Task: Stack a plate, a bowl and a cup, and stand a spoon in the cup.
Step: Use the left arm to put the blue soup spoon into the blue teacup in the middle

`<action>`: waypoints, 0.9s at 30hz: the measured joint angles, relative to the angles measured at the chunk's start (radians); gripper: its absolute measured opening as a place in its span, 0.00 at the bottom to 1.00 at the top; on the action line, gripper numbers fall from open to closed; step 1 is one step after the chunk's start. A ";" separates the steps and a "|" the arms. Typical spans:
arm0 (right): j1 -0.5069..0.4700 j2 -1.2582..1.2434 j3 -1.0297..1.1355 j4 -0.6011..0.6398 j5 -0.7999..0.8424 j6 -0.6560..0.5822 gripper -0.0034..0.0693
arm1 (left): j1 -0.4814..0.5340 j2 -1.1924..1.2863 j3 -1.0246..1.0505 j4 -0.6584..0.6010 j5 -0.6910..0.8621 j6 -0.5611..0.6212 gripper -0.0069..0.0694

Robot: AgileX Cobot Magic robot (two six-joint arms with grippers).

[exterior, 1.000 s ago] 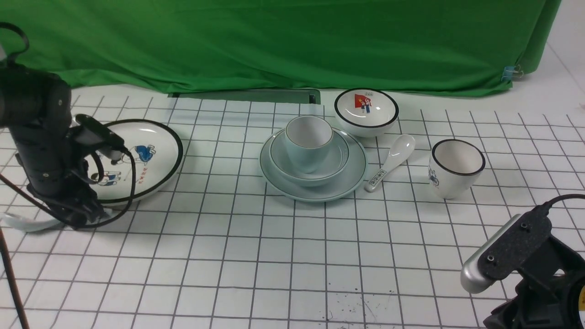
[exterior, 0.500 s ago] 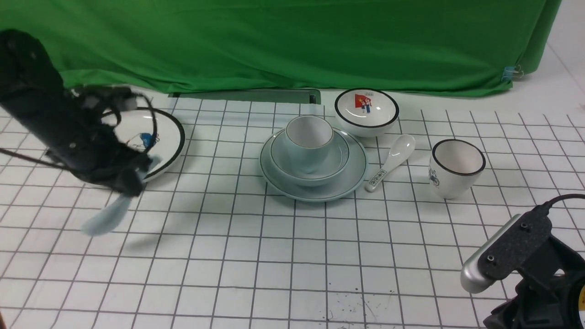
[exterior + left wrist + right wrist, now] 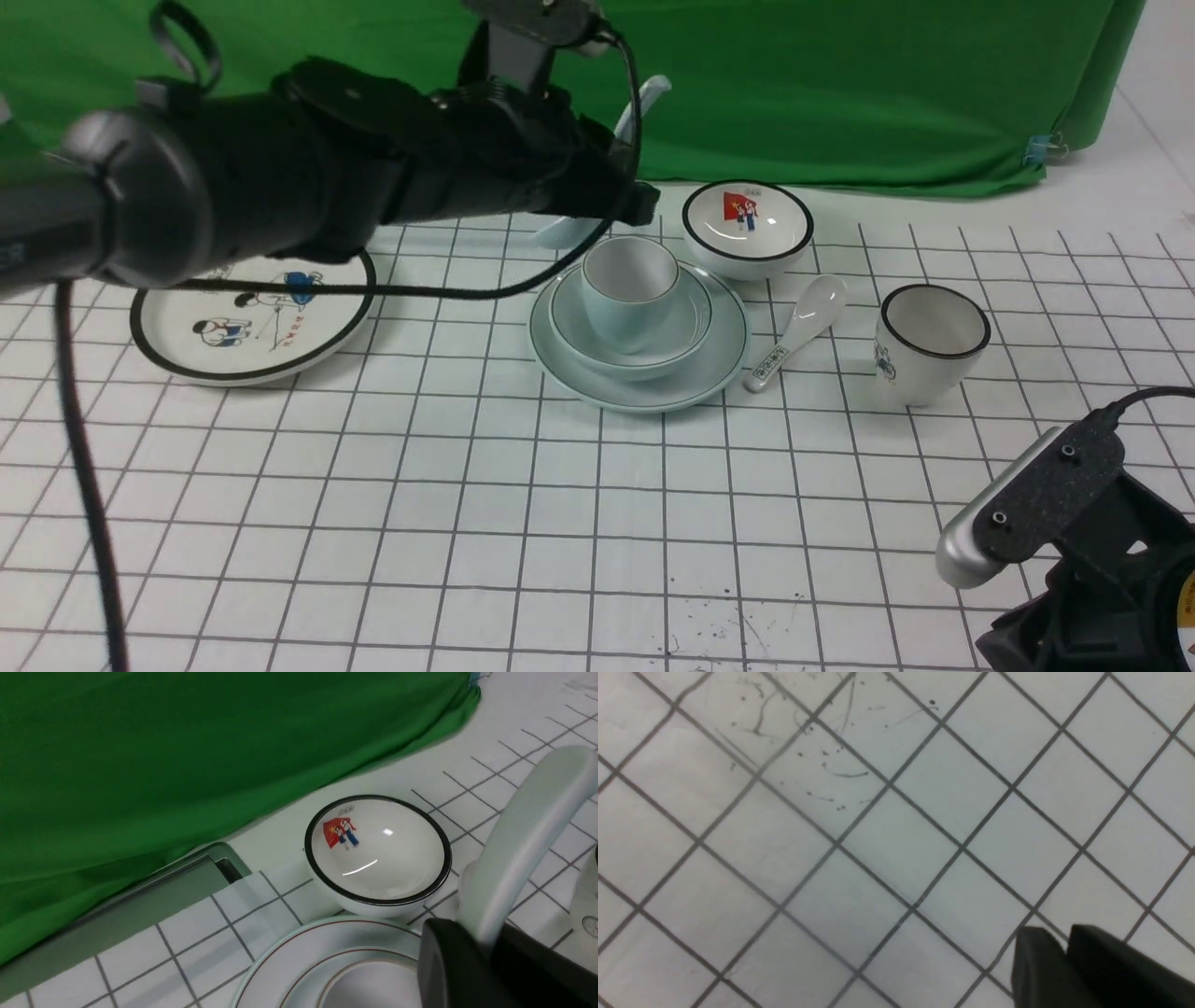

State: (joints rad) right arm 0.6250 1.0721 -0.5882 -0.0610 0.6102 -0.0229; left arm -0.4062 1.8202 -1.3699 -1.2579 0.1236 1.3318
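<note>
Spoon aloft behind the stacked cup

Nearest, at the right corner of the counter point(image 3: 523, 523), the right arm point(image 3: 1055, 509) sits low and folded, well apart from the crockery. The right pincer point(image 3: 1066, 952) hangs over bare grid squares and a few dark scuffs. Its tips lie close with a thin slit between them and grip nothing; whether they are fully pressed together I cannot tell.

Mid-counter, the plate point(image 3: 719, 369) carries the bowl point(image 3: 686, 331), and the cup point(image 3: 630, 289) stands upright in the bowl. Just right of the plate lies a printed spoon point(image 3: 803, 322), its handle end close to the rim. A black-rimmed cup point(image 3: 934, 341) stands further right. To the left is a cartoon plate point(image 3: 252, 322), its far edge hidden by the left arm point(image 3: 327, 177).

That arm reaches almost level from the left, across to a spot just beyond the cup. The left pincer point(image 3: 486, 952) is pinching the spoon point(image 3: 528, 840) in the air. The handle slants up past the jaws against the green cloth point(image 3: 840, 84), and the scoop end shows below the arm, beyond the cup's left side.

A picture bowl point(image 3: 747, 229) stands just behind the plate, right of the pincer.
</note>
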 joint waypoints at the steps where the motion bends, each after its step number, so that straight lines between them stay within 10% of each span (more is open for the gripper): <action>1: 0.000 0.000 0.000 0.000 -0.001 0.000 0.22 | -0.004 0.021 -0.020 -0.005 0.003 -0.012 0.08; 22: 0.000 0.000 0.000 0.000 -0.005 0.000 0.22 | -0.012 0.193 -0.120 -0.045 0.014 -0.095 0.10; 27: 0.000 -0.010 0.000 0.000 0.018 -0.003 0.22 | -0.012 0.193 -0.120 -0.022 0.022 -0.095 0.35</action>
State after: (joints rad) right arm 0.6250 1.0618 -0.5882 -0.0610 0.6286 -0.0259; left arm -0.4185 2.0131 -1.4902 -1.2796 0.1458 1.2364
